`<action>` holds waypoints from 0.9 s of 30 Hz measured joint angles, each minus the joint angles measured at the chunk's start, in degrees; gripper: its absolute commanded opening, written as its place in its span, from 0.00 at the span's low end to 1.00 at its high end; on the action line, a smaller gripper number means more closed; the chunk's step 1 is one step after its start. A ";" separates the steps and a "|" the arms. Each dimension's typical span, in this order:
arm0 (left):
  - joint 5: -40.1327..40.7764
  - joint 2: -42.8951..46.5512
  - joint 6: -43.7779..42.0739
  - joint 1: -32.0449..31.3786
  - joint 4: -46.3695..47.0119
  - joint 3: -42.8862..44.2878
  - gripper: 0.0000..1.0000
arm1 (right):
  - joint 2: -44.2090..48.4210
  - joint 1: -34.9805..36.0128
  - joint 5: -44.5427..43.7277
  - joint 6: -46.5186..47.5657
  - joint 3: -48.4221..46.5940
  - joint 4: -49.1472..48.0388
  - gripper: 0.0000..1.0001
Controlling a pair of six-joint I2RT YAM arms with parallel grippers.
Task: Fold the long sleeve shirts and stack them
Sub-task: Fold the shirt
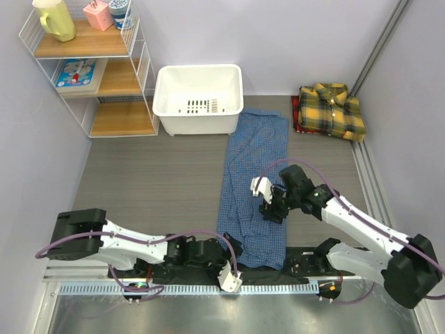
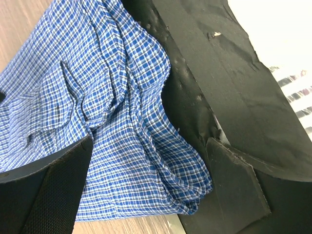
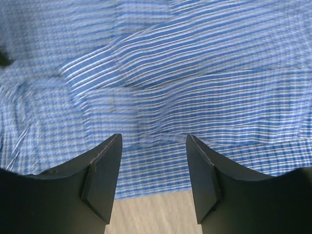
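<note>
Your blue fine-check cloth shirt (image 1: pixel 254 167) lies in a long strip, running from the right front corner of the white plastic tub (image 1: pixel 198 80) toward the arm bases. The yellow-and-dark plaid shirt (image 1: pixel 332 110) sits folded to the tub's right. Your left gripper (image 2: pixel 148 146) stands wide, straddling the strip's end farthest from the tub. Your right gripper (image 3: pixel 153 141) is over the strip's middle, jaws partly apart, nothing between them.

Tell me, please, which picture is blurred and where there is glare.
Right wrist view: the blue shirt is smeared by motion blur, the fingers are sharp. Left wrist view: sharp cloth, but the upper right corner is washed out white. Top view: sharp, evenly lit.
</note>
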State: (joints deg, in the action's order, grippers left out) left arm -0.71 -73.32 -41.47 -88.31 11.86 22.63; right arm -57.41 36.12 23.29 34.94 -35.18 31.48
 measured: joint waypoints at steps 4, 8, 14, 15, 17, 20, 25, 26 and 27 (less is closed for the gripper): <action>2.36 -2.05 0.04 -1.31 2.69 -0.04 0.99 | -6.67 -6.54 5.64 -0.61 -2.67 -3.28 0.56; 3.32 -3.28 0.07 -1.79 4.57 -0.04 0.95 | -12.81 -8.04 10.84 -1.53 -4.96 -6.21 0.53; 4.61 -10.05 -0.44 -2.60 13.73 1.16 0.88 | -18.40 -8.04 15.21 -3.04 -5.44 -8.70 0.51; 4.68 -10.56 -0.52 -2.64 14.60 1.16 0.85 | -19.10 -8.04 15.69 -3.19 -5.44 -8.85 0.51; 4.94 -11.37 -0.57 -2.78 15.85 1.16 0.81 | -20.35 -8.07 16.37 -3.32 -5.44 -8.98 0.50; 4.50 -13.99 -0.44 -2.75 18.82 1.81 0.67 | -22.60 -8.07 17.31 -3.37 -5.55 -9.05 0.48; 1.77 -16.02 0.17 -2.29 20.04 2.34 0.55 | -26.12 -8.07 18.38 -3.10 -7.06 -8.24 0.47; 1.25 -16.11 0.09 -2.25 20.04 2.36 0.60 | -26.38 -8.07 18.49 -2.91 -7.43 -8.00 0.47; 0.94 -15.56 0.11 -2.14 20.02 2.45 0.62 | -26.51 -8.07 18.67 -2.62 -7.74 -7.85 0.47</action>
State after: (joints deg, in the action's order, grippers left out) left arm 0.23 -88.88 -41.36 -90.45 31.88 25.08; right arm -83.92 28.05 41.95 32.32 -42.92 23.64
